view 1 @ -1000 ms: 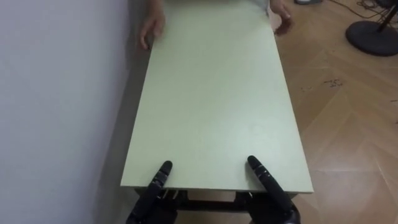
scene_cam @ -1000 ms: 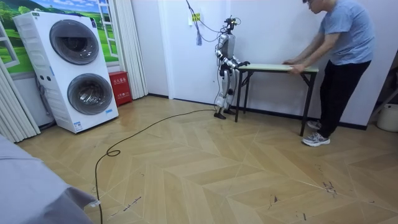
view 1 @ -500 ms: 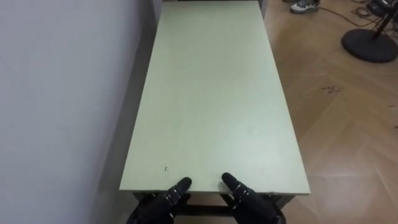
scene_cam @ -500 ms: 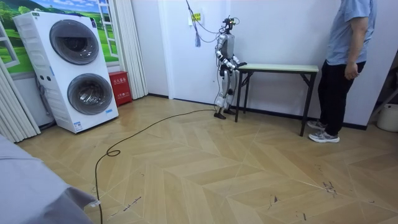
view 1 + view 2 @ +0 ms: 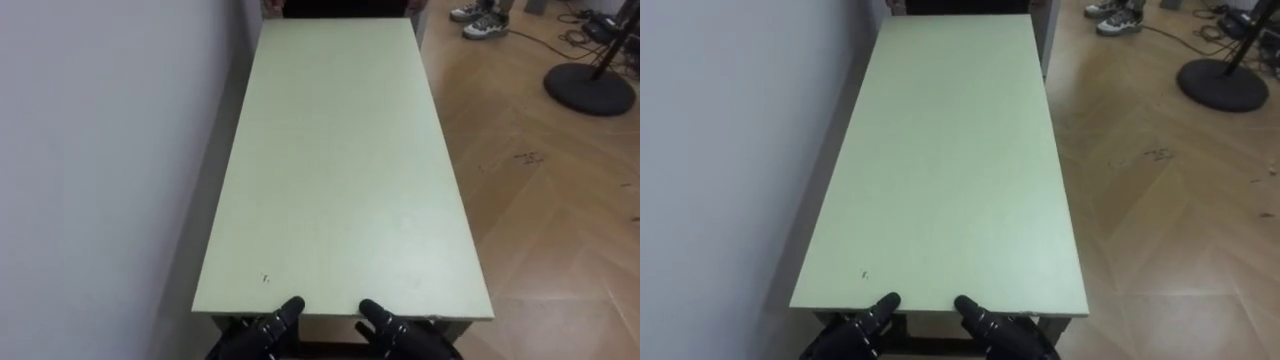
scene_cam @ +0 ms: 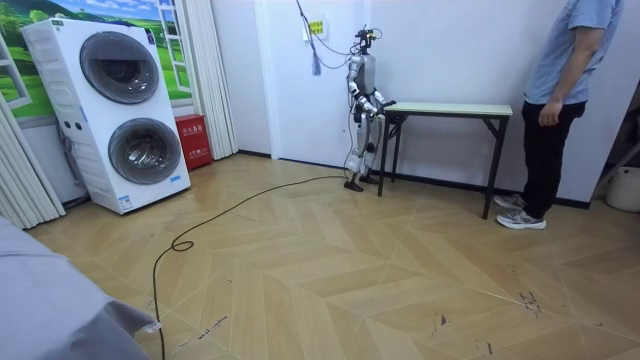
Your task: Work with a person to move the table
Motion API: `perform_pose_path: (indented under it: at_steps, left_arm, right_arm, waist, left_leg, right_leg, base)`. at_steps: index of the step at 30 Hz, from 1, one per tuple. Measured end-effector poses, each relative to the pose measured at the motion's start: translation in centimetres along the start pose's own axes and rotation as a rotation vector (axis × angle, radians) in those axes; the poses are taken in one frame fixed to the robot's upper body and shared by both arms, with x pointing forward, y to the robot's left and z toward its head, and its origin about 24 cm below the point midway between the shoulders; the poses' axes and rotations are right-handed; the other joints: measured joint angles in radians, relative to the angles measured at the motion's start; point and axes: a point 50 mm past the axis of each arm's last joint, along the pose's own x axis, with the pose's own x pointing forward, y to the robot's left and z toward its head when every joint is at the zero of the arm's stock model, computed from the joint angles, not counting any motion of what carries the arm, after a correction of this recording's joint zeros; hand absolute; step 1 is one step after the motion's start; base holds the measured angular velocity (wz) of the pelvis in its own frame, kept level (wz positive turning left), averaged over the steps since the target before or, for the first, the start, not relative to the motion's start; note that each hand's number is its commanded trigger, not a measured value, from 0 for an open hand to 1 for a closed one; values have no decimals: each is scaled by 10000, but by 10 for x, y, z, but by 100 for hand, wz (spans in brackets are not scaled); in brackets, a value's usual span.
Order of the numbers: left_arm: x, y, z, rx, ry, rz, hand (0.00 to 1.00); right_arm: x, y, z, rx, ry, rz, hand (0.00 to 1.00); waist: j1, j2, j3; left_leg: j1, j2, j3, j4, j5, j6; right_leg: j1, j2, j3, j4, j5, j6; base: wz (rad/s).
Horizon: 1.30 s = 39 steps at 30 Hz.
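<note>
A long table with a pale green top (image 5: pixel 340 170) and black legs stands lengthwise against the white wall (image 5: pixel 100 150) on my left. In the room view I stand at the end of the table (image 6: pixel 445 108) on the room view's left. My left hand (image 5: pixel 268 326) and right hand (image 5: pixel 392 326) are low at the near edge. Both are open, with the thumbs stretched toward the edge and not clamped on the top. A person (image 6: pixel 560 100) stands upright at the far end, arms down, hands off the table. The person's dark trousers (image 5: pixel 345 8) and shoes (image 5: pixel 482 20) show beyond the far edge.
Herringbone wood floor (image 5: pixel 560 220) lies open to my right. A round black stand base (image 5: pixel 590 88) sits on it at the far right. Across the room stand a stacked washer and dryer (image 6: pixel 120 110) and a red box (image 6: pixel 192 140).
The person has let go of the far end and straightened up. My thumbs have slid back from the tabletop to its near edge, and both hands have opened.
</note>
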Motion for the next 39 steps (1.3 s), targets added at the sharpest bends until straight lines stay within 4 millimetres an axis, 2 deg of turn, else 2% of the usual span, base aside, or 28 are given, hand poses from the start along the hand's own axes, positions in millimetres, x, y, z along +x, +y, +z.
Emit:
perform_pose_path:
  at_steps: [11, 13, 18, 20, 22, 23, 25, 28, 31, 39]
  left_arm:
    - [-1, 5, -1, 362, 33, 160, 0]
    - [-1, 5, -1, 476, 58, 157, 0]
    - [-6, 8, -3, 541, -40, 294, 0]
    - [-8, 9, -4, 610, -86, 354, 0]
    - [-9, 9, -3, 773, -115, 362, 0]
    - [-10, 10, -3, 790, -144, 390, 0]
    - [-14, 12, -3, 841, -234, 462, 0]
    - [-21, 14, -2, 772, -395, 556, 0]
    - [-24, 17, -1, 765, -488, 651, 0]
    - [-28, 27, 14, 923, -1014, 1149, 0]
  right_arm:
    - [-8, -7, -4, 185, -281, -228, 0]
    - [-12, -10, -8, 362, -314, -312, 0]
    - [-29, -23, -16, 536, -414, -834, 0]
    - [-36, -37, -27, 426, 89, -1713, 0]
    - [-56, -68, -38, 717, 480, -3981, 0]
    - [-61, -75, -38, 680, 501, -4517, 0]
    - [-89, -103, -40, 595, 790, -6798, 0]
    - [-120, -123, -49, 374, 1628, -8893, 0]
    - [-129, -125, -59, 591, 2156, -9733, 0]
    - [-118, -123, -55, 439, 2526, -9807, 0]
  waist:
    - [144, -28, -22]
    - [286, -75, -75]
    - [355, -194, -163]
    - [429, -211, -165]
    - [679, -210, -163]
    - [689, -218, -167]
    - [781, -252, -173]
    - [839, -277, -175]
    - [843, -283, -170]
    - [837, -365, -143]
  left_leg:
    - [318, -17, 15, -235, 63, -79]
    - [311, -28, 86, -257, 79, -68]
    - [415, -38, 131, -275, 118, -54]
    - [474, -37, 154, -298, 115, -60]
    - [495, -28, 206, -436, 110, -70]
    - [490, -26, 213, -460, 117, -79]
    - [502, -21, 225, -508, 105, -105]
    - [500, 8, 240, -518, 76, -158]
    - [510, 73, 258, -521, 33, -233]
    - [648, 179, 361, -518, -73, -392]
  right_leg:
    - [221, 20, -18, -210, 4, -47]
    - [215, 8, 15, -344, -51, -38]
    - [241, 4, 89, -333, -115, -46]
    - [289, 10, 118, -335, -137, -58]
    - [258, 11, 164, -336, -177, -74]
    - [243, 11, 158, -336, -180, -79]
    - [237, 15, 146, -340, -205, -107]
    - [222, 43, 96, -341, -223, -159]
    - [246, 102, 87, -341, -229, -243]
    - [334, 177, 143, -383, -367, -366]
  base:
    - [-1]
    - [-7]
    - [-4]
    - [-6]
    - [-7]
    - [-5]
    - [0]
    - [0]
    - [0]
    - [-5]
